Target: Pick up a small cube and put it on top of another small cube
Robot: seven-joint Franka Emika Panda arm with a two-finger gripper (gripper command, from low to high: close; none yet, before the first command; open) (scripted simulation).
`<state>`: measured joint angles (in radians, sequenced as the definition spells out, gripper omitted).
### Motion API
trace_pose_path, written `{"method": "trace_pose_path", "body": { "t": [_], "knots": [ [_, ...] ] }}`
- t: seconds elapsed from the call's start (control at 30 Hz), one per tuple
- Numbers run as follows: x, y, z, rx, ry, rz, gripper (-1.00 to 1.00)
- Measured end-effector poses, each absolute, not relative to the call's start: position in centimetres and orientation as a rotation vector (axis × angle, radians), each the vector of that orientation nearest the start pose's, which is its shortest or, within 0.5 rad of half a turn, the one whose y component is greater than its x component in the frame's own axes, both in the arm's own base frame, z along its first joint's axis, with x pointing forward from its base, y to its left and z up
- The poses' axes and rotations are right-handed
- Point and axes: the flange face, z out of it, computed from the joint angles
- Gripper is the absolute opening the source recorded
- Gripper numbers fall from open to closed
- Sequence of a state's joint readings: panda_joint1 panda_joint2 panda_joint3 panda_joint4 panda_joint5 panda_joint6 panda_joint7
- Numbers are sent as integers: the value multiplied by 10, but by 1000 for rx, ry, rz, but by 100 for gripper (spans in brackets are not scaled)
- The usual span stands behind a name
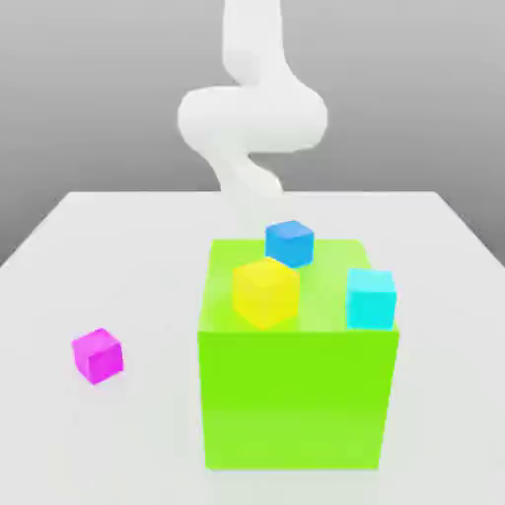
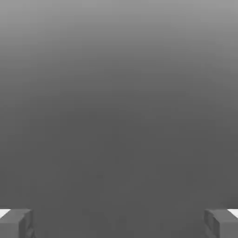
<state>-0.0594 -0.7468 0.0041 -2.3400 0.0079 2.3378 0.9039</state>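
1. Grey background (image 1: 108, 99) shades from lighter at the top to darker lower down, behind a pale, smooth worktop (image 1: 444, 395) whose far edge runs straight across, with its sides spreading towards me in the exterior view.
2. I count one big lime-green block (image 1: 296, 395) and four small cubes: one magenta, one blue, one yellow and one cyan.
3. Three of the cubes sit on the block's top, and one is down on the worktop.
4. On the worktop lies the magenta cube (image 1: 98, 356), well apart from the block, towards the exterior view's left, turned so that a corner faces me.
5. Up on the block, the blue cube (image 1: 289, 245) is towards the far side, its top face bare.
6. Nearer to me is the yellow cube (image 1: 265, 293), also turned cornerwise; I can't tell whether it touches the blue one behind it.
7. At the near corner on the exterior view's right sits the cyan cube (image 1: 371, 299), one face almost square to me.
8. One white arm (image 1: 252, 118) hangs down beyond the block, its lower part fading into the pale worktop.
9. Wide apart stand the two fingers of the hand (image 2: 119, 224), with plain grey between them in the hand view.
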Motion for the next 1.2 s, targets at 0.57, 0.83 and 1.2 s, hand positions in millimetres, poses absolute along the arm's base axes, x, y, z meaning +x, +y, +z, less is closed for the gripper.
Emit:
{"method": "trace_pose_path", "body": {
  "t": [0.57, 0.83, 1.2],
  "knots": [
    [397, -174, 419, -1478, 2485, -434, 0],
    [342, -224, 306, -828, 2888, -217, 0],
    [254, -245, 182, 13, 3140, -3, 0]
  ]
}}
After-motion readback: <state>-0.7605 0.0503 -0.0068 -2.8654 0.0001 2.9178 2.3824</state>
